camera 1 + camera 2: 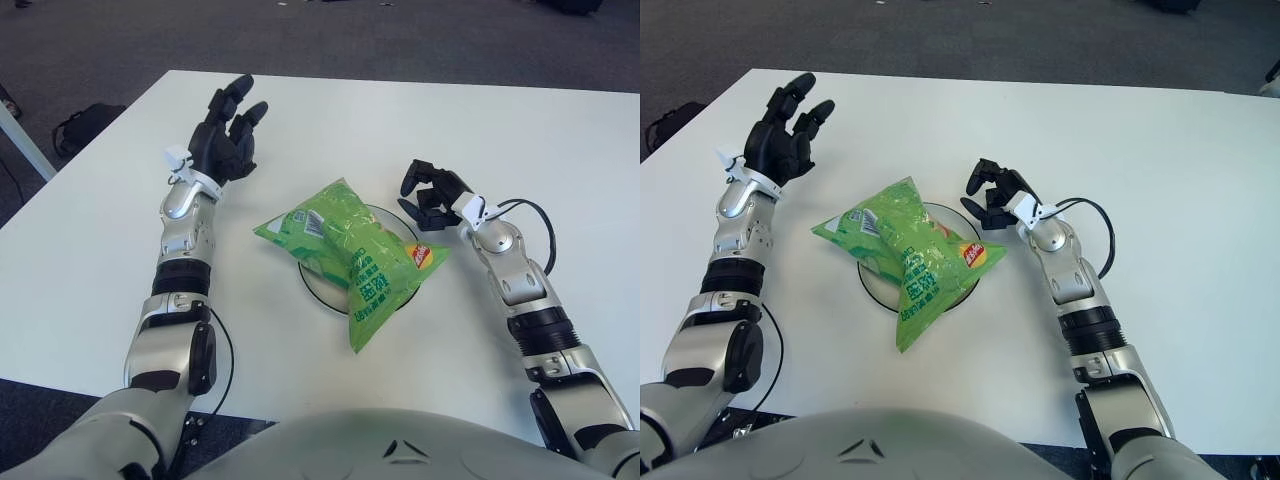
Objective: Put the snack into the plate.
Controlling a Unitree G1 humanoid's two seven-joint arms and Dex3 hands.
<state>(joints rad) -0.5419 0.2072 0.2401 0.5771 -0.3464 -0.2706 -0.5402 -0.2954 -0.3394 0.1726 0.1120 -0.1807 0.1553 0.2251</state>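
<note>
- The left hand (228,135) shows at about ten o'clock from the plate, well apart from it, fingers (240,95) spread and holding nothing; it is moving and should stay out of the way.
- The snack (350,255), a green bag, lies across the plate (392,219), covering most of it; its lower end hangs over the rim toward six o'clock and its left corner overhangs toward nine o'clock.
- I judge the placement nearly done, so the careful part is withdrawal without dragging the bag off.
- The right hand (432,195) sits just beside the plate at two o'clock, fingers curled loosely but clamped on nothing.
- A clean finish would be drawing this hand away toward three o'clock, clear of the bag's crinkly edge.
- The surface (560,150) is white, and the light bag could slide off the rim if nudged.
</note>
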